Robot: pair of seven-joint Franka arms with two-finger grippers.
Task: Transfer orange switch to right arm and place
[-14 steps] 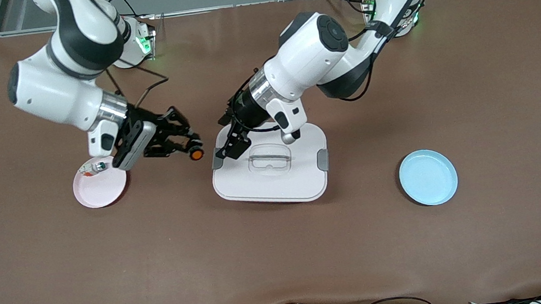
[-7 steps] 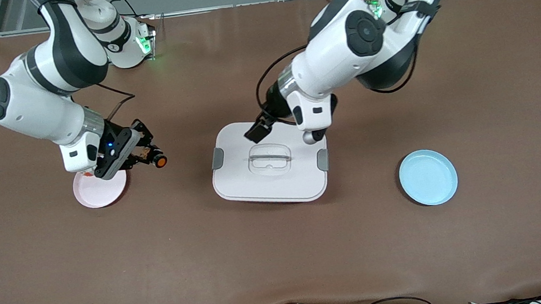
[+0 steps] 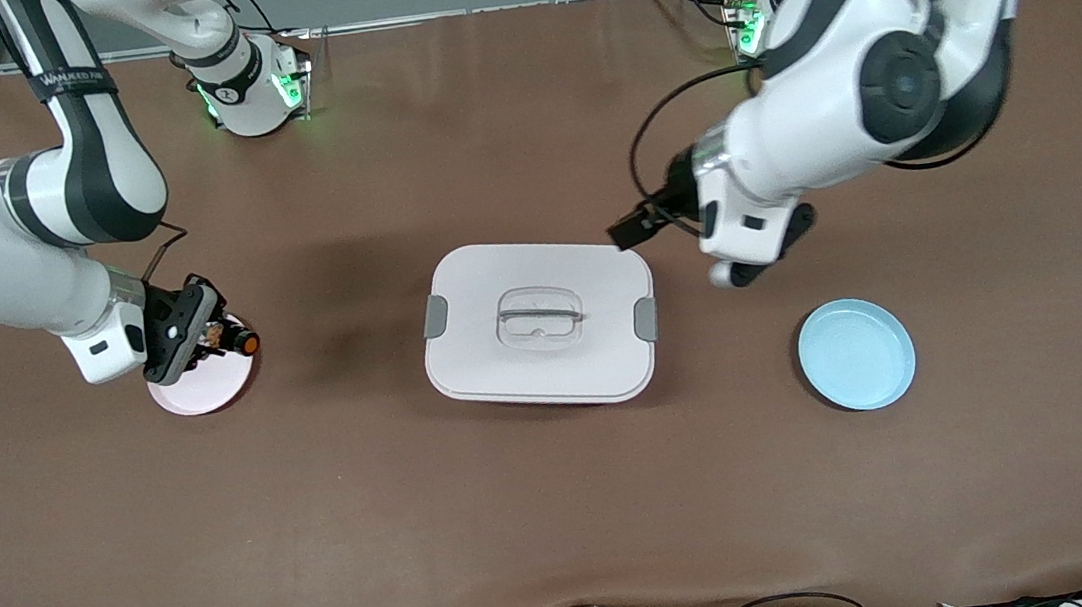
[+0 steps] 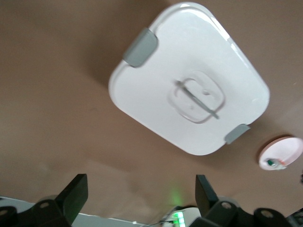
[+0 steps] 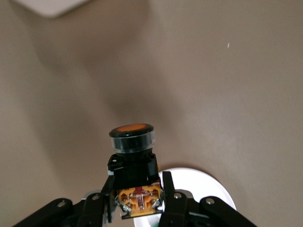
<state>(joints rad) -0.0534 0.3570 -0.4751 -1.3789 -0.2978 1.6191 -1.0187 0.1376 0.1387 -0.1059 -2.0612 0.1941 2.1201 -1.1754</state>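
box (image 3: 543,364) mid-table | plates: one (image 3: 856,356) toward left arm's end, one (image 3: 198,390) toward right arm's end

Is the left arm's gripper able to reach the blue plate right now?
Probably yes. The left gripper is open and empty, up beside the white box, and nothing lies between it and the blue plate.

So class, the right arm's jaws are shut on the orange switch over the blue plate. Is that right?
Not quite. The right gripper is shut on the orange switch, but it is over the rim of the pink plate, not the blue plate, which lies toward the left arm's end of the table. The front view shows this.
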